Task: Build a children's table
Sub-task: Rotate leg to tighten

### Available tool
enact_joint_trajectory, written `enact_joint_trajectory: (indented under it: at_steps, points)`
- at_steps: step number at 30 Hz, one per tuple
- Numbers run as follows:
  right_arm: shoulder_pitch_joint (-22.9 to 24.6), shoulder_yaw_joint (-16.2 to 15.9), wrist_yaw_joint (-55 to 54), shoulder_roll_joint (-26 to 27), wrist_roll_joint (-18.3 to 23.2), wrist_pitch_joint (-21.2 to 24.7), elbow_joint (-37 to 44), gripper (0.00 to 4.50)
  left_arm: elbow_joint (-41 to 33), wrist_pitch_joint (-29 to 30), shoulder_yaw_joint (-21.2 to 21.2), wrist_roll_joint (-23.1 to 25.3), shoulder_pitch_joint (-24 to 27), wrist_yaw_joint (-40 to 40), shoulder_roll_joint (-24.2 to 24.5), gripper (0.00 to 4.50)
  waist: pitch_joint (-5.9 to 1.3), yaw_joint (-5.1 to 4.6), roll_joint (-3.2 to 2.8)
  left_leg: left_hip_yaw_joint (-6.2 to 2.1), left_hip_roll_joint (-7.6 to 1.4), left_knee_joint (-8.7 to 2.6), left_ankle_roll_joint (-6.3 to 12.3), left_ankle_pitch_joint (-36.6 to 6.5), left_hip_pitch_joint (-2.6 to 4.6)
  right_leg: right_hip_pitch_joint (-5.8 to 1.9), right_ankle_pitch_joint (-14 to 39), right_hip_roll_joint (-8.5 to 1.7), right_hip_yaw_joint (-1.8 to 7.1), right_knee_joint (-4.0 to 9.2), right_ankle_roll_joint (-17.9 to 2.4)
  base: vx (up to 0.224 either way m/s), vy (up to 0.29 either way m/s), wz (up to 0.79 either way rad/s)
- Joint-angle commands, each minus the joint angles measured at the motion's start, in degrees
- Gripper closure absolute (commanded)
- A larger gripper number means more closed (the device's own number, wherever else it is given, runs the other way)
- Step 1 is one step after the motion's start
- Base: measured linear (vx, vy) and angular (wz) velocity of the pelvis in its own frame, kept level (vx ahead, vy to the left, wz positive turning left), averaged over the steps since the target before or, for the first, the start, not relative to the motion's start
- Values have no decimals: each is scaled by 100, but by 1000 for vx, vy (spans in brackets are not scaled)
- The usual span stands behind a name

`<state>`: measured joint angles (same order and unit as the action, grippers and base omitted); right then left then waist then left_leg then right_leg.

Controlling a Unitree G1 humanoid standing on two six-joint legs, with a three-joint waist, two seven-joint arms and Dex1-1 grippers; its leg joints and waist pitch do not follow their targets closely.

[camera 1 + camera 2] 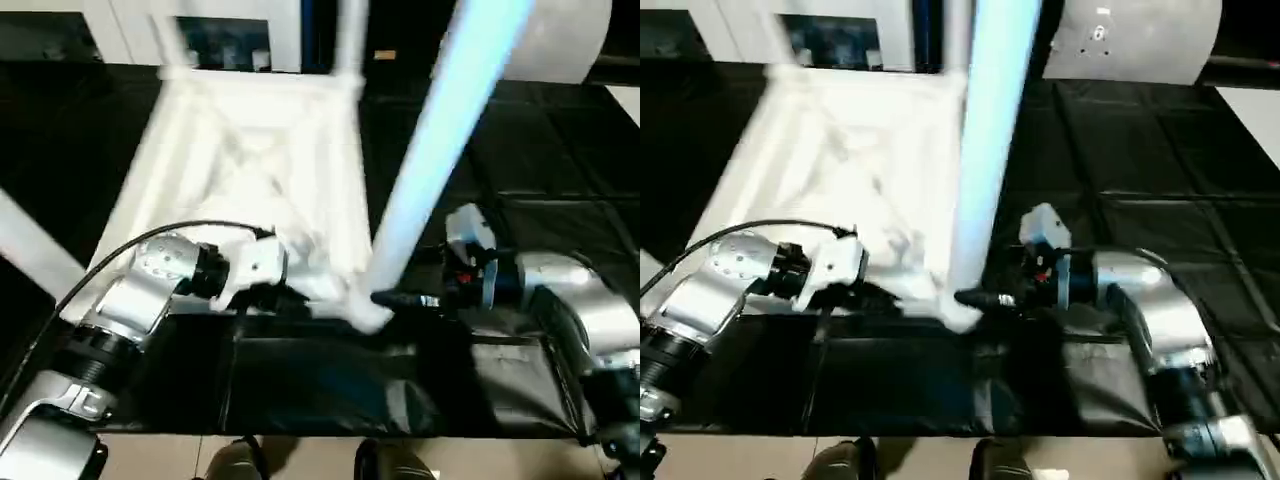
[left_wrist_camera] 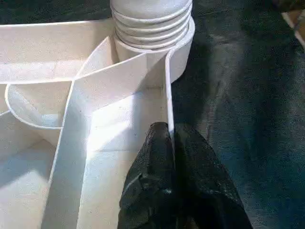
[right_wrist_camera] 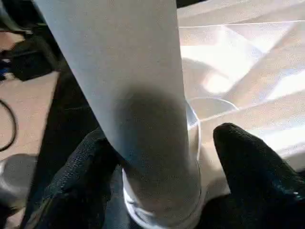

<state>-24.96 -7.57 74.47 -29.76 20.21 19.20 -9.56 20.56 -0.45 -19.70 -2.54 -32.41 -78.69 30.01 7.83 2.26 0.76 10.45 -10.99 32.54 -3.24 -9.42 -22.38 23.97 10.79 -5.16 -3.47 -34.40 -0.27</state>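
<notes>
The white tabletop (image 1: 250, 150) lies ribbed side up on the black mat. A long white leg (image 1: 440, 130) stands in its near right corner socket, leaning away to the right. My right gripper (image 3: 159, 133) straddles the foot of this leg. One finger (image 3: 81, 176) touches it and the other finger (image 3: 252, 167) stands apart, so the jaws are open. My left gripper (image 2: 164, 131) is shut on the thin side rim (image 2: 167, 95) of the tabletop, a short way from that socket, where the leg's ridged end (image 2: 152, 19) sits. A leg (image 1: 350, 40) rises at each far corner.
A white cabinet with glass doors (image 1: 220, 40) stands behind the mat, and a white rounded object (image 1: 560, 40) at the back right. Another white leg (image 1: 20, 245) stands in the near left corner of the tabletop, at the left edge. A pair of shoes (image 1: 235, 462) shows on the tan floor.
</notes>
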Motion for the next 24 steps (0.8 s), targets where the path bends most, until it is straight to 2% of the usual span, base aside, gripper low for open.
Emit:
enact_joint_trajectory:
  at_steps: [1, 6, 7, 10, 13, 17, 19, 20, 21, 23, 24]
  points:
    - [-129, -89, 234, -89, 46, -56, -164, 162, -77, -131, -355, 79, -11, -387, 14, 450, -361, -47, 36, -1, -238, -322, 687, -685, 140, -299, 328, -271, 271, 284, -1794, 0, 0, 0]
    - [-215, -205, 497, -88, 114, -27, -260, 186, -45, -200, -353, 70, -20, -458, 34, 450, -359, -52, 44, 8, -236, -315, 698, -588, 142, -293, 278, -272, 280, 279, -1775, 0, 0, 0]
    - [-230, -219, 546, -81, 113, -27, -290, 216, -30, -217, -352, 69, -24, -470, 36, 450, -358, -50, 48, 9, -237, -314, 711, -556, 140, -294, 243, -275, 283, 275, -1779, 0, 0, 0]
    - [-261, -251, 658, -60, 104, -26, -351, 233, 13, -265, -341, 76, -34, -481, 38, 450, -363, -39, 51, 14, -234, -304, 777, -460, 138, -296, 120, -268, 276, 260, -1815, 0, 0, 0]
    - [-278, -268, 711, -43, 107, -17, -383, 243, 47, -288, -339, 91, -45, -468, 48, 450, -352, -29, 47, 15, -239, -308, 768, -524, 141, -289, 215, -272, 276, 271, -1807, 0, 0, 0]
    - [-241, -244, 677, -1, 195, 109, -334, 245, 86, -230, -312, 119, -70, -375, 30, 450, -343, -28, 51, 11, -243, -323, 666, -666, 147, -284, 472, -280, 280, 296, -1762, 0, 0, 0]
    - [-134, -141, 358, 121, 307, 369, -121, 246, 82, 49, -244, 170, -111, -98, -58, 450, -337, -34, 43, 14, -245, -331, 641, -657, 151, -278, 448, -271, 284, 294, -1761, 0, 0, 0]
    - [21, -86, -257, 319, 228, 531, 218, 246, 21, 488, -113, 165, -165, 318, -238, 450, -321, -32, 24, 7, -242, -339, 609, -672, 141, -276, 493, -276, 286, 299, -1752, 0, 0, 0]
    - [62, -74, -470, 391, 175, 567, 314, 246, -1, 607, -71, 149, -182, 428, -300, 450, -292, -43, 50, 2, -239, -369, 463, -882, 148, -261, 861, -290, 297, 354, -1662, 0, 0, 0]
    - [92, -57, -754, 494, 104, 639, 404, 246, -41, 747, -43, 144, -200, 538, -362, 450, -288, -60, 61, -13, -222, -383, 342, -1047, 138, -270, 1268, -301, 291, 395, -1531, 0, 0, 0]
    - [139, 40, -1521, 884, 7, 940, 598, 247, -174, 1074, 0, 173, -233, 852, -538, 450, -257, -97, 29, -20, -224, -420, 183, -1215, 132, -258, 1586, -288, 308, 431, -1378, 0, 0, 0]
